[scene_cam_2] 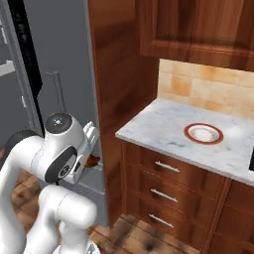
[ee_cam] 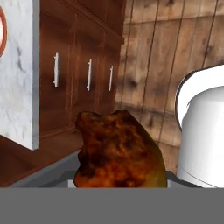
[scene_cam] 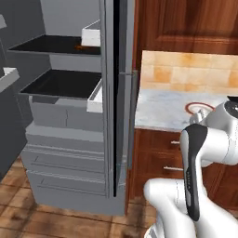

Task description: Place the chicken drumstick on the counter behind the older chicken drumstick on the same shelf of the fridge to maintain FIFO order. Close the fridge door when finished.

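A browned chicken drumstick [ee_cam: 118, 151] fills the lower middle of the hand view, with my gripper [scene_cam_2: 92, 158] shut on it. From the right base view the drumstick [scene_cam_2: 93, 159] pokes out under my hand, low in front of the grey fridge [scene_cam_2: 59, 59] and left of the counter [scene_cam_2: 163, 131]. The fridge [scene_cam: 65, 121] stands open in the left base view. On its upper black shelf [scene_cam: 51, 45], a small orange-brown piece that looks like the older chicken drumstick [scene_cam: 82, 47] lies at the right end.
A red-rimmed plate [scene_cam_2: 204, 133] sits on the marble counter [scene_cam: 167, 109]. Wooden drawers [scene_cam_2: 163, 193] with bar handles run below it. White door bins [scene_cam: 95, 97] hang on the open fridge door [scene_cam: 116, 93], seen edge-on. A deeper black shelf [scene_cam: 60, 83] lies lower.
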